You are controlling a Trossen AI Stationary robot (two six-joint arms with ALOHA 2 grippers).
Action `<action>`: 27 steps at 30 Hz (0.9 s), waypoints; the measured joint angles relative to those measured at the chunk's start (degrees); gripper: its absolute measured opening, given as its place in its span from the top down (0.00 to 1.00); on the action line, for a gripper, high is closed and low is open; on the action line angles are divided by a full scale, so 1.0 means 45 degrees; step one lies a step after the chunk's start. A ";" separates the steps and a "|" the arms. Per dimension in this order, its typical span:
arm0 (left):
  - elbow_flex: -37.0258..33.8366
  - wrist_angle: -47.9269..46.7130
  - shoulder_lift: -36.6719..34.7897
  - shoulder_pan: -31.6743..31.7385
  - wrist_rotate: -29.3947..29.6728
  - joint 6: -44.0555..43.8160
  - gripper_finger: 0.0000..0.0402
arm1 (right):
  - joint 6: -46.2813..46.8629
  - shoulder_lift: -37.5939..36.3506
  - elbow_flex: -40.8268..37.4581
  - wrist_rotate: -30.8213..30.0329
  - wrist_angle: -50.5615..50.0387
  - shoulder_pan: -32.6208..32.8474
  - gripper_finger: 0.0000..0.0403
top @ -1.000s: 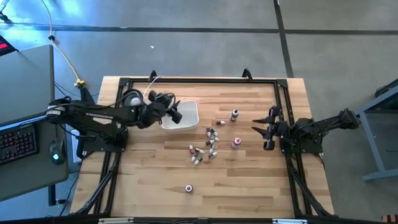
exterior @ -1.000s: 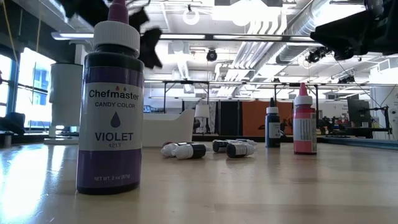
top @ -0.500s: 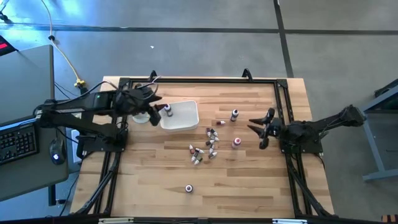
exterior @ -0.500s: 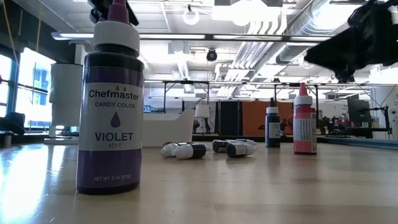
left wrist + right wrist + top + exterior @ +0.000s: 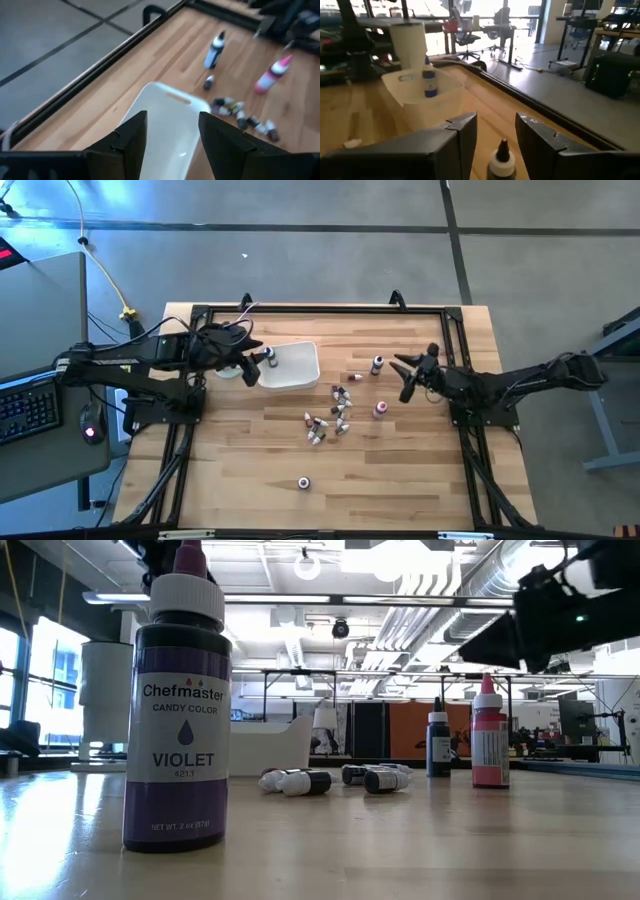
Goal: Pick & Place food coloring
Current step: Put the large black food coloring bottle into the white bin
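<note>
Several small food coloring bottles lie in a loose cluster (image 5: 330, 415) mid-table. A dark bottle (image 5: 377, 364) and a red one (image 5: 380, 409) stand to its right, and a violet one (image 5: 303, 482) stands near the near edge. One blue bottle (image 5: 429, 80) stands inside the white tray (image 5: 295, 370). My left gripper (image 5: 252, 358) is open and hovers at the tray's left edge, its fingers over the tray (image 5: 165, 120). My right gripper (image 5: 405, 375) is open and just right of the dark bottle (image 5: 501, 160), which shows ahead between its fingers, untouched.
A white paper towel roll (image 5: 409, 45) stands left of the tray, under my left arm. A black frame (image 5: 320, 310) runs along the table's edges. Bare wood lies between the cluster and the violet bottle (image 5: 180, 710). The red bottle (image 5: 487, 735) stands just near-side of my right gripper.
My left gripper has drawn back from over the tray's middle toward the table's left, and a bottle now stands in the tray where it was. My right gripper has moved left and slightly toward the far edge, closing on the dark bottle.
</note>
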State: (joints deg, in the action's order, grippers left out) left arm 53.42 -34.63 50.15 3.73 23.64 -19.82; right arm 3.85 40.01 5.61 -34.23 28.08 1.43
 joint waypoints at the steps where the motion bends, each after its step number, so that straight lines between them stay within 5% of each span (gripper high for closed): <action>1: -0.0012 0.0233 0.0000 0.0000 -0.0129 0.0018 0.56 | -0.0012 0.0223 0.0080 0.0315 -0.0019 -0.0338 0.68; 8: -0.0012 0.1165 0.0000 0.0000 -0.0345 0.0778 0.56 | 0.0842 0.2430 0.0106 0.2563 0.0194 -0.2392 0.68; 14: -0.0012 0.1124 0.0000 0.0000 -0.0550 0.0793 0.56 | -0.0006 0.4143 0.0106 0.4668 0.2810 -0.3605 0.68; 22: -0.0012 0.1101 0.0000 0.0000 -0.0749 0.0853 0.56 | -0.0024 0.6028 0.0137 0.6421 0.3909 -0.4896 0.68; 27: -0.0012 0.1096 0.0000 0.0000 -0.0749 0.1123 0.56 | -0.0065 0.7021 0.0190 0.6294 0.4575 -0.5314 0.68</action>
State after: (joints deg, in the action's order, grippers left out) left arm 53.36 -29.69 50.15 3.73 20.27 -14.76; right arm 3.55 71.61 6.46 -5.90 48.67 -22.48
